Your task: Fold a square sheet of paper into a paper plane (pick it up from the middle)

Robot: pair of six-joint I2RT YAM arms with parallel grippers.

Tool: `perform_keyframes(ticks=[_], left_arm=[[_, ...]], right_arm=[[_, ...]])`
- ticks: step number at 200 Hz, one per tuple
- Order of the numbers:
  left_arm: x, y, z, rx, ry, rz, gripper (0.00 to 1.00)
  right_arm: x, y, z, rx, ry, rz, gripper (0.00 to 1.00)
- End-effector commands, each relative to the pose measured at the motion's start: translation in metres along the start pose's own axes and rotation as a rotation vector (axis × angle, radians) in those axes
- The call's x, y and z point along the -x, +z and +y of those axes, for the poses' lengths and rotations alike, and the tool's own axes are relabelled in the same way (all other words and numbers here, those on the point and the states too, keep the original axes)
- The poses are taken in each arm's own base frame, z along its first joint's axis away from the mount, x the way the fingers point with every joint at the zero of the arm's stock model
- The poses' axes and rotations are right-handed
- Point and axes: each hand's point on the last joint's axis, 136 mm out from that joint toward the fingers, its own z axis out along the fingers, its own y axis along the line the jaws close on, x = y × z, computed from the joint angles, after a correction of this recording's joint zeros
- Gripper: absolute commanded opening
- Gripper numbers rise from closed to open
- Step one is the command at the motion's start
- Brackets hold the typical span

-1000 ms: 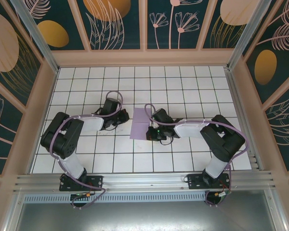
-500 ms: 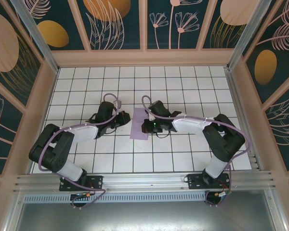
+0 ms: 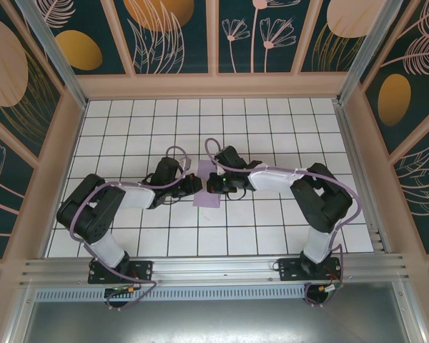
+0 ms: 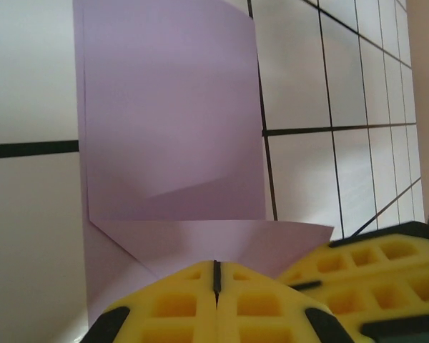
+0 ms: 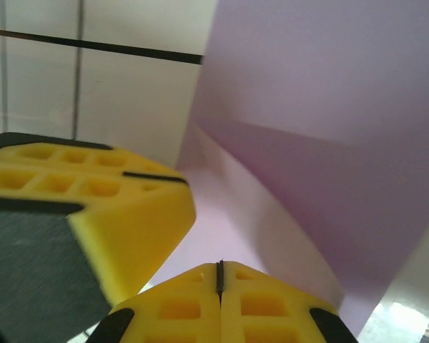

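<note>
Meeting over one lavender sheet, two arms with their tools closed

Counting from where I stand: two black arms, two yellow-fingered tools, and one sheet of paper (image 3: 207, 200). Only the paper sits on the white tiled counter (image 3: 272, 128).

The sheet lies near the middle of the counter, between the two arms. The left tool (image 3: 194, 184) comes in from its left side and the right tool (image 3: 213, 186) from its right, tips almost meeting above it.

Up close, the paper is plain, pale lavender and unmarked. It is no longer one flat layer. From the left wrist, an upper layer lies folded over a lower one, with a slanted crease running off the near left corner and a faint diagonal dent across the top layer. From the right wrist, one part of the sheet curves up off the counter and throws a soft shadow underneath.

Each tool's fingers (image 4: 171, 304) are pressed together, with a thin dark seam between the pads. The near edge of the paper runs right up to both sets of tips. I cannot tell whether any paper is caught between them.
</note>
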Motion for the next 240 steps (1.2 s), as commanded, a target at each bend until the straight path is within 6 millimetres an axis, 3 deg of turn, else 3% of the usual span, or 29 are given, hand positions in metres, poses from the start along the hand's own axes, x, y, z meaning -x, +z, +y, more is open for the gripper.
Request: perform_keyframes(ticks=[1,102,177,240], left_arm=[[0.010,0.005,-0.015,-0.051,0.016,-0.016,0.00],[0.001,0.024,0.014,0.047,-0.030,0.033,0.00],[-0.016,0.029,0.049,0.178,-0.109,0.082,0.00],[-0.023,0.026,0.064,0.248,-0.114,0.092,0.00]], right_arm=[[0.005,0.004,-0.011,-0.057,0.031,-0.002,0.00],[-0.006,0.015,0.002,0.053,-0.040,0.076,0.00],[-0.022,0.020,-0.020,-0.011,-0.037,0.121,0.00],[-0.042,0.015,-0.039,-0.056,-0.017,0.145,0.00]])
